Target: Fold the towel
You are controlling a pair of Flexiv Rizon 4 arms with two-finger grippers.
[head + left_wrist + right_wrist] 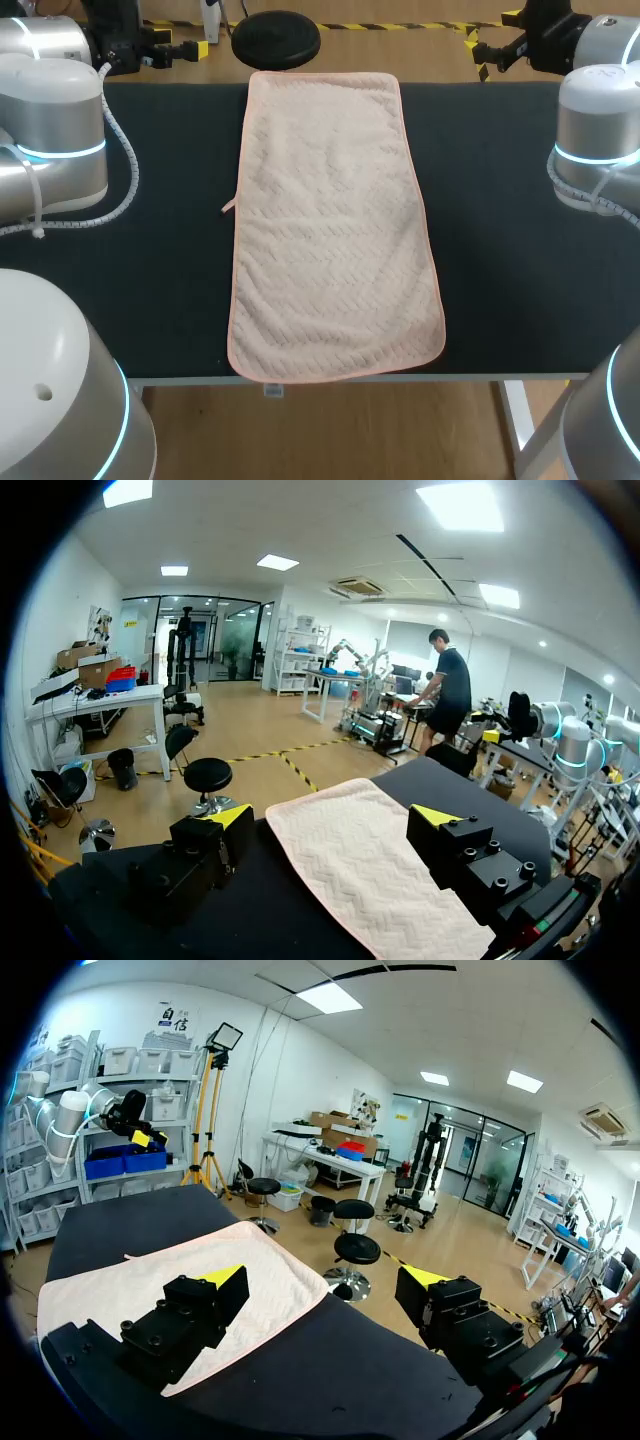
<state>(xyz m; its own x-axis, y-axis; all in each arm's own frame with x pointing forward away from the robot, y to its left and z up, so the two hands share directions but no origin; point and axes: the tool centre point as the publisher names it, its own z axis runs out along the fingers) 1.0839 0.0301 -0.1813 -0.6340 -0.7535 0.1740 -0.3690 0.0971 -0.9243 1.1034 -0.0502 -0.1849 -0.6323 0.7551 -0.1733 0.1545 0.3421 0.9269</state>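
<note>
Silver-grey, rounded shells on left arm [55,120] and right arm [600,130], ringed at the joints with glowing cyan bands. White coiled cable [125,170] alongside the left shell, second cable [585,195] alongside the right. Black and blocky at left pincer [333,820] and right pincer [325,1280], tipped with bright yellow wedges, dotted with recessed round screws [470,853]. Small round hole in the nearest left dome.

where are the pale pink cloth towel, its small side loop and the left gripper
pale pink cloth towel [330,230]: head view, cloth's middle
small side loop [228,208]: head view, the loop itself
left gripper [335,818]: left wrist view, midway between yellow tips
</note>
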